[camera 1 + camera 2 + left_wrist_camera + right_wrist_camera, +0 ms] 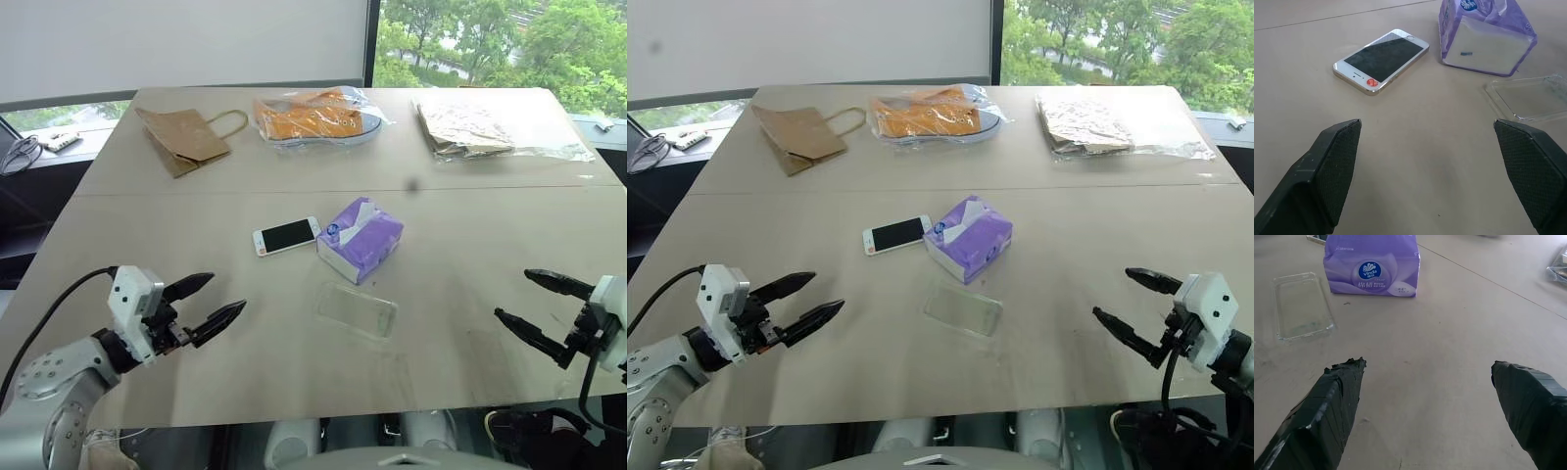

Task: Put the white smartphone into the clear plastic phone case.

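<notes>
**Both tools spread wide above the tabletop**

Left tool (pixel 210 300) and right tool (pixel 527 301) hover low at the near corners of the tabletop (pixel 460 211), angled inward, fingers splayed, empty. White smartphone (pixel 286 236) lies screen-up, just beside the purple tissue pack (pixel 361 238). Clear plastic phone case (pixel 357 310) lies nearer, seemingly hollow side up.

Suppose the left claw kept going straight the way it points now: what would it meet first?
Probably the bare table first, since the open left claw tilts slightly down; beyond that, the white smartphone or purple tissue pack. Depth is unclear.
</notes>
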`<state>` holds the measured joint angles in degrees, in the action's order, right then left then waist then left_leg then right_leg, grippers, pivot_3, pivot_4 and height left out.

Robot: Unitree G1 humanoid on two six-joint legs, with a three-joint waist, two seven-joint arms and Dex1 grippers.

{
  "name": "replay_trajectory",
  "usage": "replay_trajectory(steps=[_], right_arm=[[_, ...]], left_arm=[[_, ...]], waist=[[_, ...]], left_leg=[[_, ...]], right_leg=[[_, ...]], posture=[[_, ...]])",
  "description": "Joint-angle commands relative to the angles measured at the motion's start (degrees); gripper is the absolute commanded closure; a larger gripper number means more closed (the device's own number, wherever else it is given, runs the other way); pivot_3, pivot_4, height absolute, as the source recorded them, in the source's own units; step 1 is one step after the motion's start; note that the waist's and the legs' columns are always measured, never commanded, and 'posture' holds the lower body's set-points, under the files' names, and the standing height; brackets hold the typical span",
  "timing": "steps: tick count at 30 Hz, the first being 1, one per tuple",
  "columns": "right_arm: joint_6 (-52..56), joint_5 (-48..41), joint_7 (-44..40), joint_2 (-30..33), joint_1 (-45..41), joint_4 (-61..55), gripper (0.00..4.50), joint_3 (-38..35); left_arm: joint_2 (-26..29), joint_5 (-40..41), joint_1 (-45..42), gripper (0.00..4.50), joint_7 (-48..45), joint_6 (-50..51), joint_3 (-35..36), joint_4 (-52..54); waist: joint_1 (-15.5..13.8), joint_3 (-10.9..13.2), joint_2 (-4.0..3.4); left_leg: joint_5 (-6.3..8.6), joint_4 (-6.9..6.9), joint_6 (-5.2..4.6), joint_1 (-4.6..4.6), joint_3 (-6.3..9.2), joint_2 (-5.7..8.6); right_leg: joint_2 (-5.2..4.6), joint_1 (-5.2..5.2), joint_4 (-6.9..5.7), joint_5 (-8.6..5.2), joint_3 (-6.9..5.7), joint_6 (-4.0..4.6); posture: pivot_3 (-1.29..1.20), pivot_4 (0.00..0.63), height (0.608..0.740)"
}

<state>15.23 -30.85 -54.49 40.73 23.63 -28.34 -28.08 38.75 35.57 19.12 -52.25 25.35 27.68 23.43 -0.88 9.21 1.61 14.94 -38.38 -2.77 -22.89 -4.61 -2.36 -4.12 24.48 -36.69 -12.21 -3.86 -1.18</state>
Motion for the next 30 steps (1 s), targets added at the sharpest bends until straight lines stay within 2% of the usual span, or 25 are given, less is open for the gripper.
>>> replay_trajectory(steps=[1, 4, 8, 12, 15, 20, 24, 27, 30], right_arm=[[0.03, -1.15, -0.05, 1.0, -1.25, -0.41, 0.0, -1.41], [0.93, -3.17, -0.47, 1.37, -3.61, -0.93, 0.0, -0.87], [2.58, -5.34, -0.26, 1.66, -5.35, -2.25, 0.0, -0.42], [2.77, -5.25, 0.8, 1.1, -6.76, -2.63, 0.0, 0.84], [3.17, -5.14, 1.98, 0.7, -7.44, -3.82, 0.0, 1.7], [3.89, -5.45, 3.52, 0.57, -7.21, -6.06, 0.0, 2.31], [4.32, -5.4, 4.34, 0.53, -6.19, -7.29, 0.0, 1.7], [3.87, -4.49, 4.67, 0.29, -4.39, -7.86, 0.0, 1.25], [3.28, -4.02, 4.97, 0.04, -2.98, -8.13, 0.0, 0.82]], left_arm=[[0.6, 3.44, -2.87, 0.02, 2.21, 2.53, -0.29, 3.64], [1.71, 8.9, -10.32, 0.02, 7.13, 10.17, -3.07, 7.09], [1.74, 11.57, -20.28, 0.02, 12.74, 16.91, -8.05, 7.4], [2.67, 7.96, -35.91, 0.02, 19.12, 30.05, -20.1, 0.93], [-0.49, 6.83, -46.74, 0.02, 21.55, 36.48, -25.42, -6.82], [-3.07, -1.58, -58.33, 0.02, 16.15, 33.03, -36.03, -21.67], [-4.33, -7.38, -62.14, 0.02, 9.89, 27.52, -42.49, -29.07], [-5.32, -10.04, -62.49, 1.16, 5.33, 24.31, -45.84, -30.71], [-6.51, -11.17, -62.61, 2.64, 3.55, 23.6, -45.97, -30.9]], waist=[[0.0, 0.0, -0.01], [-0.32, 0.02, -0.01], [-0.34, 0.0, -0.05], [-0.47, 0.01, -0.04], [-0.52, 0.01, -0.03], [0.01, 0.04, 0.01], [0.03, 0.04, 0.01], [-0.05, 0.04, 0.01], [-0.15, 0.03, 0.01]], left_leg=[[0.0, 0.0, 0.0, 0.0, 0.0, 0.0], [0.0, -0.03, 0.0, -0.01, 0.05, 0.01], [-0.01, -0.03, -0.01, 0.04, 0.07, 0.04], [-0.01, -0.02, -0.01, 0.04, 0.11, 0.12], [-0.02, -0.04, -0.02, 0.13, 0.12, 0.14], [-0.02, -0.05, -0.01, 0.13, 0.09, 0.2], [-0.02, -0.04, -0.01, 0.13, 0.09, 0.18], [-0.02, -0.04, -0.01, 0.11, 0.1, 0.16], [-0.02, -0.05, -0.01, 0.09, 0.11, 0.15]], right_leg=[[0.0, 0.0, 0.0, 0.0, 0.0, 0.0], [-0.02, 0.02, -0.01, 0.0, -0.05, 0.0], [0.06, -0.12, -0.02, 0.01, -0.03, -0.01], [0.33, -0.17, -0.04, 0.02, -0.05, -0.02], [0.4, -0.27, -0.02, 0.02, -0.06, -0.04], [0.46, -0.26, -0.02, 0.06, -0.07, -0.12], [0.49, -0.25, -0.02, 0.15, -0.06, -0.25], [0.47, -0.25, -0.01, 0.15, -0.05, -0.23], [0.42, -0.25, 0.0, 0.06, -0.03, -0.09]], posture=[[0.0, 0.15, 0.74], [0.0, 0.15, 0.74], [0.0, 0.15, 0.74], [0.0, 0.15, 0.74], [0.0, 0.15, 0.74], [0.0, 0.15, 0.74], [0.0, 0.15, 0.74], [0.0, 0.15, 0.74], [0.0, 0.15, 0.74]])
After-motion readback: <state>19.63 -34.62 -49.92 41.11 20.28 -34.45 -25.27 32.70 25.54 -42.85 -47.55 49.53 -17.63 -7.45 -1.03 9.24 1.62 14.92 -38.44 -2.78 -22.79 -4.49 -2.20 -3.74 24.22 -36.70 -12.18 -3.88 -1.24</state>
